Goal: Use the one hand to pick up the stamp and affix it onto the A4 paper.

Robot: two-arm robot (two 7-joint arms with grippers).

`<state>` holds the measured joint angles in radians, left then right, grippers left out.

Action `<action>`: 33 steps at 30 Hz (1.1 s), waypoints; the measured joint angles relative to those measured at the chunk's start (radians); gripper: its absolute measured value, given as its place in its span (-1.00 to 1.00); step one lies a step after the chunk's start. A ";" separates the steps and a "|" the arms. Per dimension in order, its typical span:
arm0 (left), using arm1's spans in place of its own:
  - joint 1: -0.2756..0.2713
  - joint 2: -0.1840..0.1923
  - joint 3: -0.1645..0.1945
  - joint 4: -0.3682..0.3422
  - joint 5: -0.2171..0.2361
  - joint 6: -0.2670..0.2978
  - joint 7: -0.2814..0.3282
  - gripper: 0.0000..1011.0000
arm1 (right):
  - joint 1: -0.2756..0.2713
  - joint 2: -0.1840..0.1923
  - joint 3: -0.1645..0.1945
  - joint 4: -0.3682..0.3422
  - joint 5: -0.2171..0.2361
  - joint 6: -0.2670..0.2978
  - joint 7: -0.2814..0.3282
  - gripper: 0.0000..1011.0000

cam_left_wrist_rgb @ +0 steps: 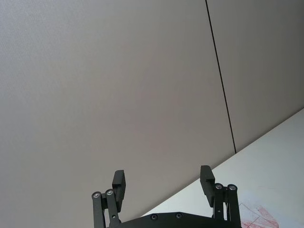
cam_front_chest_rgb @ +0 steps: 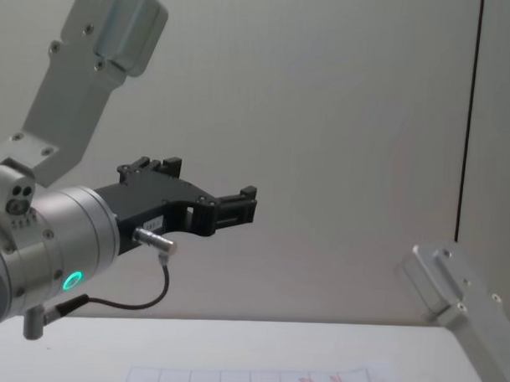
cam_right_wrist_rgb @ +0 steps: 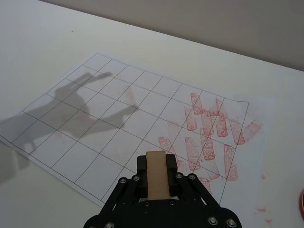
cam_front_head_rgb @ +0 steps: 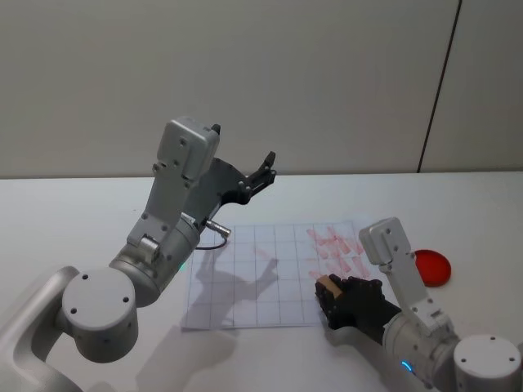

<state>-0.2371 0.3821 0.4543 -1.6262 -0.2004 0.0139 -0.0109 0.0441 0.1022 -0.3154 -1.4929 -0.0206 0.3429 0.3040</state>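
head view: right pincer (cam_front_head_rgb: 331, 296) clenched on the stamp (cam_front_head_rgb: 328, 286), low over the near right corner of the a4 paper (cam_front_head_rgb: 245, 278); contact with the sheet not discernible. paper flat on the bench (cam_front_head_rgb: 82, 220), mid-bench toward the near edge. red ink marks (cam_front_head_rgb: 337, 249) crowded in its far right part. red round pad (cam_front_head_rgb: 431, 267) near the paper's right edge. left pincer (cam_front_head_rgb: 263, 173) raised above the paper's far edge, idle.

left wrist view: left pincer (cam_left_wrist_rgb: 162, 176) released, fingers wide apart, nothing between, aimed at the wall (cam_left_wrist_rgb: 118, 85).

right wrist view: stamp (cam_right_wrist_rgb: 156, 178) upright in the right pincer (cam_right_wrist_rgb: 156, 164), held on two opposite flat sides, bare top end outward. a4 paper (cam_right_wrist_rgb: 104, 118) below, its unmarked cells on the side away from the red ink marks (cam_right_wrist_rgb: 209, 133).

chest view: left pincer (cam_front_chest_rgb: 242, 203) high over the bench; far edge of the a4 paper (cam_front_chest_rgb: 232, 380) along the bottom.

handling, as judged: small wooden block, light, stiff, not fragile; smooth faces, apt to twist if pinched off-centre. best hold: across the two opposite flat sides, mid-height, inked face left free and level for a square press.
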 joint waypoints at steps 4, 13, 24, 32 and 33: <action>0.000 0.000 0.000 0.000 0.000 0.000 0.000 0.98 | 0.002 -0.001 -0.001 0.013 -0.002 -0.002 0.001 -0.58; 0.000 0.000 0.000 0.000 0.000 0.000 0.000 0.98 | 0.010 -0.005 -0.003 0.021 -0.002 -0.002 0.002 -0.57; 0.000 0.000 0.000 0.000 0.000 0.000 0.000 0.98 | 0.031 -0.019 -0.002 -0.014 0.014 0.051 -0.006 -0.57; 0.000 0.000 0.000 0.000 0.000 0.000 0.000 0.98 | 0.042 -0.028 -0.003 -0.064 0.039 0.071 -0.010 -0.57; 0.000 0.000 0.000 0.000 0.000 0.000 0.000 0.98 | 0.043 -0.029 -0.002 -0.072 0.042 0.072 -0.011 -0.57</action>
<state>-0.2372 0.3821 0.4542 -1.6262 -0.2004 0.0139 -0.0109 0.0868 0.0737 -0.3174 -1.5644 0.0213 0.4146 0.2929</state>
